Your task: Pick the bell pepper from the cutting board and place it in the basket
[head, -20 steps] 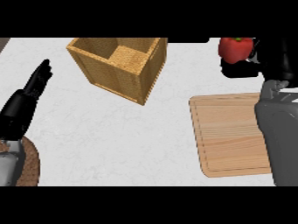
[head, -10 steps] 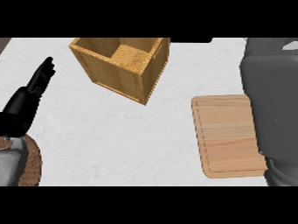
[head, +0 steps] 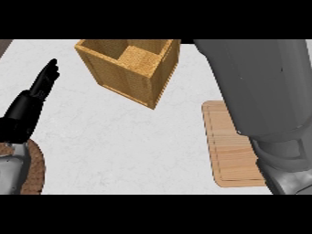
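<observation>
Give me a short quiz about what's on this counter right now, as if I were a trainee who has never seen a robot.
1. True or false: the red bell pepper can be seen lying on the flat, pale wooden cutting board.
2. What covers part of that board? A) the big grey right forearm B) a towel C) a plate
3. Fill in: the square, open-topped wooden basket stands toward the ___ of the white counter.

Key
1. False; no pepper shows anywhere in the head view.
2. A
3. Back. The black left robot hand rests open at the left, fingers straight, well apart from the basket.
</observation>
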`<state>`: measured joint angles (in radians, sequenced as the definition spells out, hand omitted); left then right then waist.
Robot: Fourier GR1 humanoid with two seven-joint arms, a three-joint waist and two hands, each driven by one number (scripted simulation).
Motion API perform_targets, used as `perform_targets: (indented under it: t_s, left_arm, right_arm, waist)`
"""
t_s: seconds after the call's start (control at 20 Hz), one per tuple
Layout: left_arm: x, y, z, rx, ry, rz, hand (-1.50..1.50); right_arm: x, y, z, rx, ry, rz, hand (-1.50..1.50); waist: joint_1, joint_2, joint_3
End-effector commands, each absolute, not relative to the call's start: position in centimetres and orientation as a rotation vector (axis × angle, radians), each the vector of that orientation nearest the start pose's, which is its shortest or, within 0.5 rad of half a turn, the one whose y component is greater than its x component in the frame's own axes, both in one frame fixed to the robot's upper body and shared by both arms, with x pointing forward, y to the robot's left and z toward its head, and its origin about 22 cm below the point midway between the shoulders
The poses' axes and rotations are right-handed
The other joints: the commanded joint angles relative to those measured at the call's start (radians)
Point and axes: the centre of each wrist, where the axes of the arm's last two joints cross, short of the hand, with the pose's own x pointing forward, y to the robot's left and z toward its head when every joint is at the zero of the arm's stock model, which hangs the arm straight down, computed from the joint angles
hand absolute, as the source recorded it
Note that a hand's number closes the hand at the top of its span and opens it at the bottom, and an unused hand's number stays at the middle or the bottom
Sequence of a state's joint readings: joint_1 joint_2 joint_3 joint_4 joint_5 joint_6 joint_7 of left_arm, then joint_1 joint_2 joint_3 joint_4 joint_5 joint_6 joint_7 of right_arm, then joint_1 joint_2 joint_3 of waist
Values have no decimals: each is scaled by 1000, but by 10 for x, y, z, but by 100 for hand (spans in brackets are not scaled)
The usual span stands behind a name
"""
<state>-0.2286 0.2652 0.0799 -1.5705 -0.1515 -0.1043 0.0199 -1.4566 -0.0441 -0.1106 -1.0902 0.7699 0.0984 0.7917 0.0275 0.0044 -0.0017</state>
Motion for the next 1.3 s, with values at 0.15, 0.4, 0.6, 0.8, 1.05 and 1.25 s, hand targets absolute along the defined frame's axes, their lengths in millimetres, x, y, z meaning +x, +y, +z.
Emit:
perform_targets:
  t_s: [0.15,0.4,0.6,0.8,1.05,1.25]
  left_arm:
    - [295,282,85,257,-1737,-414,0]
    - [284,292,64,270,-1734,-396,0]
    - [299,295,84,280,-1740,-411,0]
    - [294,295,79,285,-1732,-412,0]
    - [292,284,76,269,-1740,-398,0]
    - [301,275,73,278,-1740,-402,0]
  right_arm:
    - [404,-8,371,-721,-1546,616,150]
    - [410,5,361,-678,-1455,646,150]
    - [422,13,332,-779,-1311,761,150]
    - [425,8,347,-954,-1212,866,150]
    - [429,15,326,-965,-1129,1032,150]
    - [435,5,324,-823,-1172,949,-150]
  waist:
    - [19,9,-1]
    - [10,4,0]
    - [14,6,-1]
    - [11,6,-1]
    - [6,4,0]
    - [-3,6,0]
